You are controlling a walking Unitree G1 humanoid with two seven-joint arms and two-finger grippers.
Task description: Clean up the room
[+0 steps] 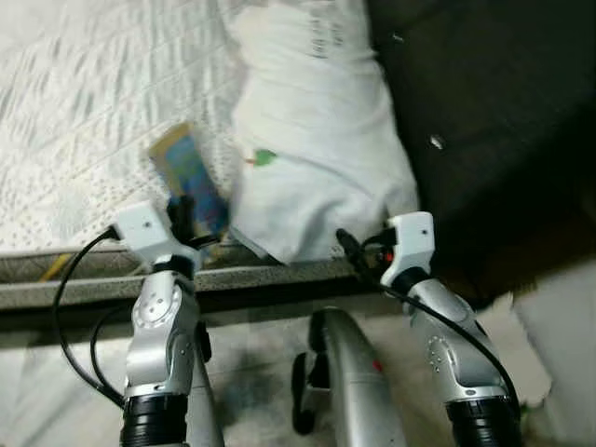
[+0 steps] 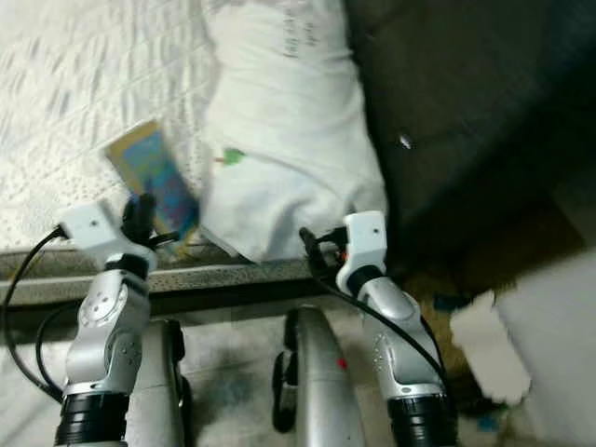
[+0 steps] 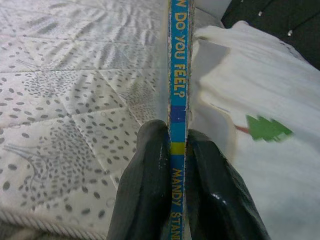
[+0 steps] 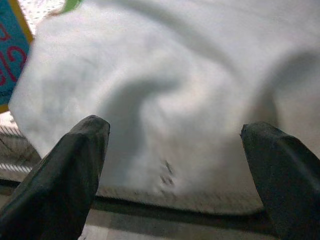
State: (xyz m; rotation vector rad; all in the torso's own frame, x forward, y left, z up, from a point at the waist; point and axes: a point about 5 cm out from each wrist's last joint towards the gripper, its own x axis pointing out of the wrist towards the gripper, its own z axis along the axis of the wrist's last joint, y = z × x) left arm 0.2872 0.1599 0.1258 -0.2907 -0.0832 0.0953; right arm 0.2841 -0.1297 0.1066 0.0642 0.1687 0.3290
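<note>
Your left arm reaches forward over the mattress (image 1: 84,112) edge, and its gripper (image 3: 172,165) is clenched on a thin blue book (image 1: 191,177), pinching the spine edge-on so the book stands up above the bed just beside the white pillow (image 1: 317,140). Your right arm is raised too, its gripper (image 4: 175,150) spread wide and holding nothing, pointing at the pillow's near corner.

White quilted mattress (image 1: 84,112) as landmark, thin blue picture book (image 1: 191,177) over its near edge, white crumpled pillow (image 1: 317,140) on its right side, dark sofa (image 1: 484,112) beyond that.
</note>
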